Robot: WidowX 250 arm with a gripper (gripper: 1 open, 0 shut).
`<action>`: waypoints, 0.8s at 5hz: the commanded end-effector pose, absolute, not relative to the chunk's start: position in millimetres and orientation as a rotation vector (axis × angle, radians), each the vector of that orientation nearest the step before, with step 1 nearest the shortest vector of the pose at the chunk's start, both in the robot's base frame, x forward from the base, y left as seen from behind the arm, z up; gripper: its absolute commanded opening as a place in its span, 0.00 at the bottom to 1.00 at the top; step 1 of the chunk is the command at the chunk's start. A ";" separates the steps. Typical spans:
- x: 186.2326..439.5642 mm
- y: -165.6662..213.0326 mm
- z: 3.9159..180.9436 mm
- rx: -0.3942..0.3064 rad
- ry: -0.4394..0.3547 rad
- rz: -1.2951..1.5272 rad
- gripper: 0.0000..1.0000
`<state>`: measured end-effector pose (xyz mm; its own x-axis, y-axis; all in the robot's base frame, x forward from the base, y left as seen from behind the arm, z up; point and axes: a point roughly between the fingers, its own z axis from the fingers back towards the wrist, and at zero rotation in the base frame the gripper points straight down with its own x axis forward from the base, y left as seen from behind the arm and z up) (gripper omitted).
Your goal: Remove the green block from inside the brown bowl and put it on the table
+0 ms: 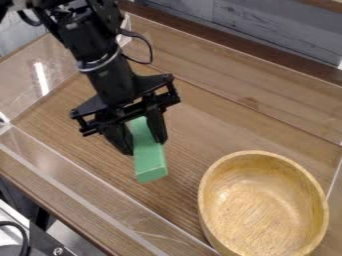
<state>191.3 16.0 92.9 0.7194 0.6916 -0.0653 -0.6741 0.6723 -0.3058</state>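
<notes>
No brand, label or writing can be read anywhere in the view. The only container is the brown bowl (263, 205), a round, light tan wooden one with a thick rim, lying at about four o'clock in the view, its lower edge near the bottom of the frame. Its inside shows bare pale wood, with nothing in it.

The green block (147, 150) is outside the bowl, to the left of it, a little below the middle of the view at about seven o'clock. It is a flat, elongated bar of plain bright green, with its long side running from about eleven o'clock down to five. The black gripper (140, 126) has its jaws clenched on the block's upper end, while the lower end sticks out below the fingertips. Whether the block's lower end touches the table (201, 120) cannot be told from this angle.

The arm (94, 50) comes in from about eleven o'clock, with a black cable (142, 42) looping out on its right. The table has straight wood grain and is bordered by a low clear wall (80, 195) running from nine o'clock to six. Grey boards (267, 35) stand behind it at one o'clock.
</notes>
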 end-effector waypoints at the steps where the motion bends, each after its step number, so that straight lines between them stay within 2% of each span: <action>1: 196.6 21.0 98.1 -0.326 -0.087 0.776 0.00; 2: 197.1 21.4 98.1 -0.328 -0.086 0.776 0.00; 3: 199.5 23.6 94.3 -0.329 -0.083 0.780 1.00; 4: 201.0 24.8 89.1 -0.330 -0.077 0.786 1.00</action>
<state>195.4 19.9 82.1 0.7155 0.6934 -0.0852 -0.6815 0.6659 -0.3036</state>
